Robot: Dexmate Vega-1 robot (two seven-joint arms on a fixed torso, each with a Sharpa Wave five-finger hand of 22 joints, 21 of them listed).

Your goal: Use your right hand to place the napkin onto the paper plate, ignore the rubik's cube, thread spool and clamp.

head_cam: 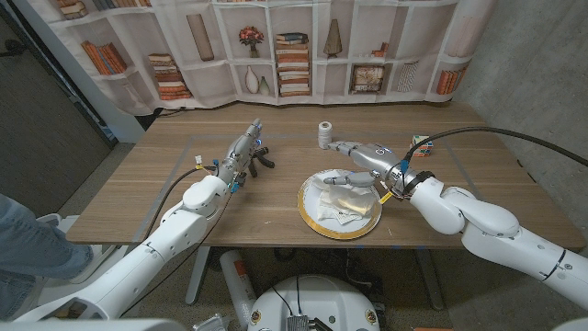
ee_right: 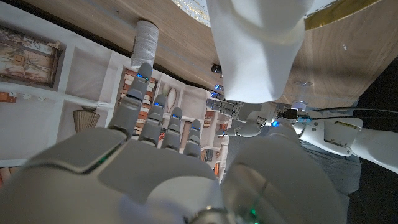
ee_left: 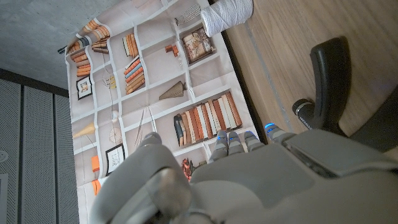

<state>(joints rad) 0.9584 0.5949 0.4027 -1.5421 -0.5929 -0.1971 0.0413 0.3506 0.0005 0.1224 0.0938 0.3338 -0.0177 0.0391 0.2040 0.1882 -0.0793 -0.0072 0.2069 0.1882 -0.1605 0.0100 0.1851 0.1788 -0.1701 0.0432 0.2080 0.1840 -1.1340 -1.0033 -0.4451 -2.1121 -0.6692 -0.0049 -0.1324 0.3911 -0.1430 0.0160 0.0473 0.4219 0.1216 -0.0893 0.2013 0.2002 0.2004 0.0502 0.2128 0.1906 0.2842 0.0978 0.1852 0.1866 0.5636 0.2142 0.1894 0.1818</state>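
No legible text, labels, brand marks, numbers or signs in any view. Book spines on the printed bookshelf backdrop (head_cam: 294, 55), at 12 o'clock behind the surface, are too blurred and small to read. Framed prints on that backdrop in the left wrist view show marks but nothing readable.

Wooden table (head_cam: 184, 198) bearing paper plate (head_cam: 307, 213), thread spool (head_cam: 324, 135), probably clamp (head_cam: 260, 158), cube (head_cam: 422, 144)
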